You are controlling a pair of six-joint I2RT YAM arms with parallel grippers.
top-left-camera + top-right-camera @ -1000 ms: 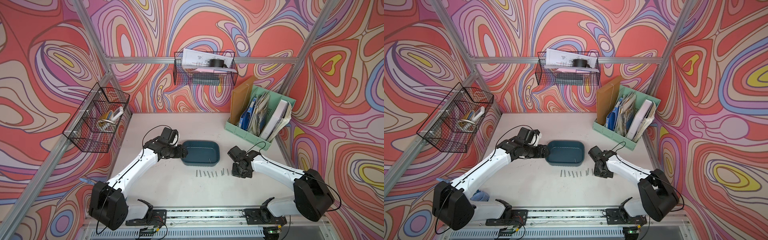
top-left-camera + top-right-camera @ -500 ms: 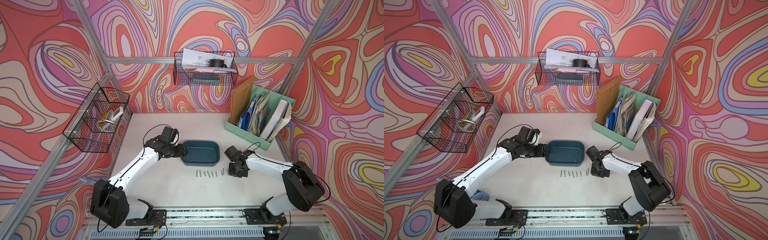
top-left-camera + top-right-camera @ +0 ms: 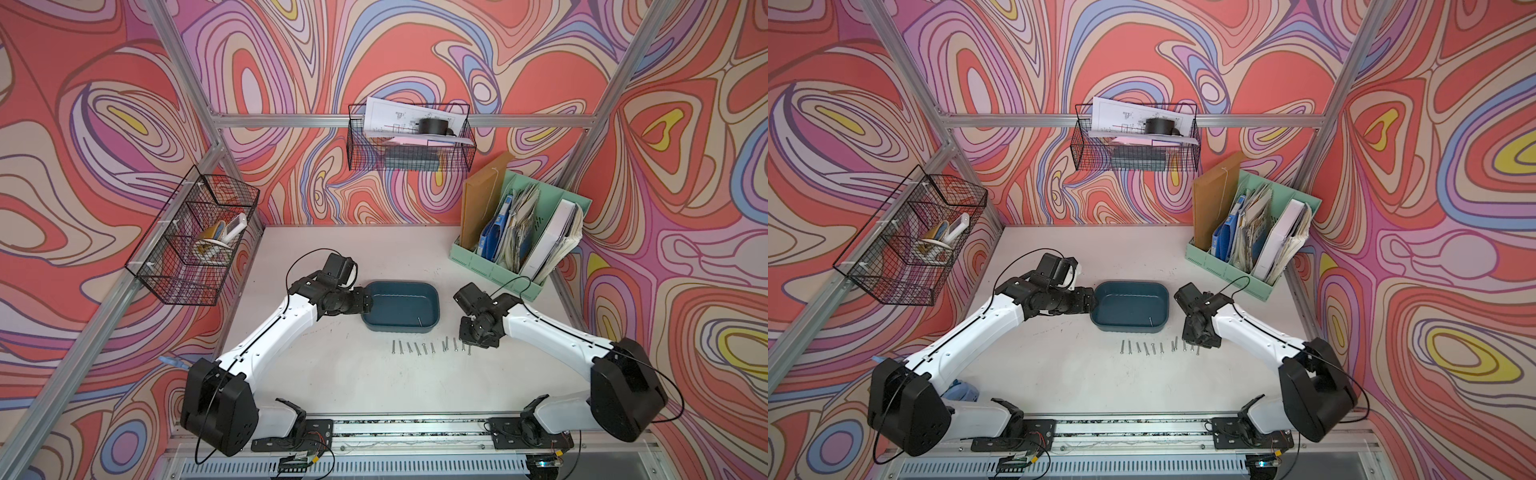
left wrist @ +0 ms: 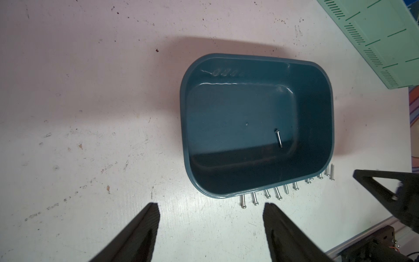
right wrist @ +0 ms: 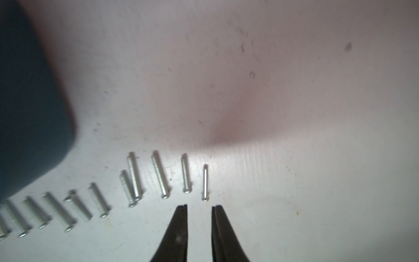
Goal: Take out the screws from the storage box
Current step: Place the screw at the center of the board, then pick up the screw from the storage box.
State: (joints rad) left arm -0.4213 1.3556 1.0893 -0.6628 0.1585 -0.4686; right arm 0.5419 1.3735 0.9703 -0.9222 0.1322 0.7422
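Storage box [image 3: 395, 305] sits mid-table [image 3: 374, 382], open side up, well clear of the green file organiser [image 3: 490, 270]. Left gripper [image 4: 210, 205] is beside the box's short end, jaws spread wide, nothing between them. Right gripper [image 5: 199, 206] is low over the table at the far end of the screw row, jaws parted only narrowly and empty, tips just short of the end screw [image 5: 205, 181]. Screws [image 3: 430, 347] lie in a rough line just in front of the box. One screw [image 4: 278, 139] lies inside, near a corner.
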